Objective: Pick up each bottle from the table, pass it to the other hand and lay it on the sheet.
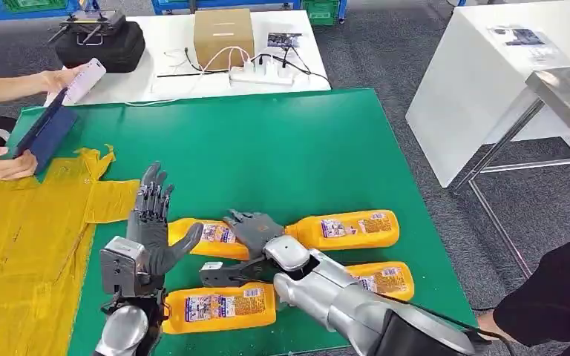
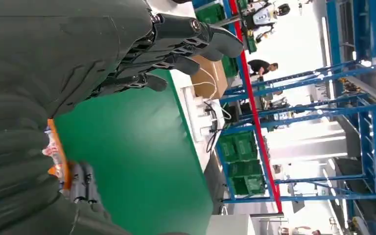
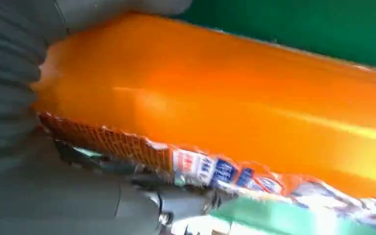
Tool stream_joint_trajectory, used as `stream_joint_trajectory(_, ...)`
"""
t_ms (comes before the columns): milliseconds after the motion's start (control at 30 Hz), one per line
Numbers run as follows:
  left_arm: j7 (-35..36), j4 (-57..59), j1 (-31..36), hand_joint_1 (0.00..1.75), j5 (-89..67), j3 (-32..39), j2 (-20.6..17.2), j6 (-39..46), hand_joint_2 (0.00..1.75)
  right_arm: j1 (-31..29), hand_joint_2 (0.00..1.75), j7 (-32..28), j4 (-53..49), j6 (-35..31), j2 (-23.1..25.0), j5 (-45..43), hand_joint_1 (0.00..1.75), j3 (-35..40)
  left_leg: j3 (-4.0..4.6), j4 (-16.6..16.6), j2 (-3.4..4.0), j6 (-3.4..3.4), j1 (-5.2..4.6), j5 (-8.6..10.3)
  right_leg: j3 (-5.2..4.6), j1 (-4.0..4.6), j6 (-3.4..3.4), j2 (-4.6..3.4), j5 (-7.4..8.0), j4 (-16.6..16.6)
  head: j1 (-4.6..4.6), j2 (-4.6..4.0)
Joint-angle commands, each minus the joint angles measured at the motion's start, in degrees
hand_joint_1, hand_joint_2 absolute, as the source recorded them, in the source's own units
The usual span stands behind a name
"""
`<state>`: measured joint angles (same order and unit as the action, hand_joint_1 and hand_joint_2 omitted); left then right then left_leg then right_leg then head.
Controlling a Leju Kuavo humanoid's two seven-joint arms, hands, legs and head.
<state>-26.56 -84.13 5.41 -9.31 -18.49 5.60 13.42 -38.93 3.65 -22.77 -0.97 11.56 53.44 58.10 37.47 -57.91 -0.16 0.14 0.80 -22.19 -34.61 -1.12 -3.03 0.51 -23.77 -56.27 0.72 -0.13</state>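
Note:
Several orange bottles with printed labels lie on the green table. My right hand reaches across and grips one orange bottle around its body. My left hand stands upright just left of that bottle, fingers spread and straight, its thumb well above the bottle; an orange edge of the bottle shows past its palm. The yellow sheet covers the table's left side, beside the left hand. Other bottles lie at the right, the near right and the near edge.
A person at the far left holds a dark blue folder over the sheet's corner. Another person's dark sleeve is at the lower right. Behind the green table stand a cardboard box, a power strip and a black bag.

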Motion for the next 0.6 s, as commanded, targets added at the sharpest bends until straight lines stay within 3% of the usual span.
stream_joint_trajectory(33,0.99,-2.15,-2.39,0.00,-0.92,-0.14,-0.53,0.55,1.75,11.87,1.75,-7.47,-12.74,-31.90,-3.88,-6.40,1.75,-20.56,-0.24,0.05,-0.19,0.05,0.02,-0.09,0.37,0.04,0.14,0.15,-0.13,0.09,0.02,0.00)
stream_joint_trajectory(167,0.88,-1.93,-2.41,0.00,-1.13,-0.06,-0.37,0.58,1.75,14.03,1.75,-9.88,-14.81,-35.52,-3.49,-5.15,1.75,-25.57,-0.15,0.05,-0.16,0.04,0.00,-0.12,0.33,0.03,0.13,0.12,-0.15,0.07,0.00,0.00)
stream_joint_trajectory(467,0.88,-1.93,-2.41,0.00,-1.13,-0.06,-0.37,0.58,1.75,14.03,1.75,-9.88,-14.81,-35.52,-3.49,-5.15,1.75,-25.57,0.01,0.01,-0.06,0.02,-0.02,-0.12,0.08,0.01,0.13,0.02,-0.09,0.00,0.00,0.00)
stream_joint_trajectory(600,0.99,-2.71,-3.06,0.00,-1.27,0.01,-0.58,0.75,1.75,17.21,1.75,-14.35,-20.12,-39.03,-3.09,-6.83,1.75,-30.19,0.03,0.01,-0.10,0.02,-0.02,-0.12,0.07,0.01,0.11,0.06,-0.11,0.00,0.00,0.00)
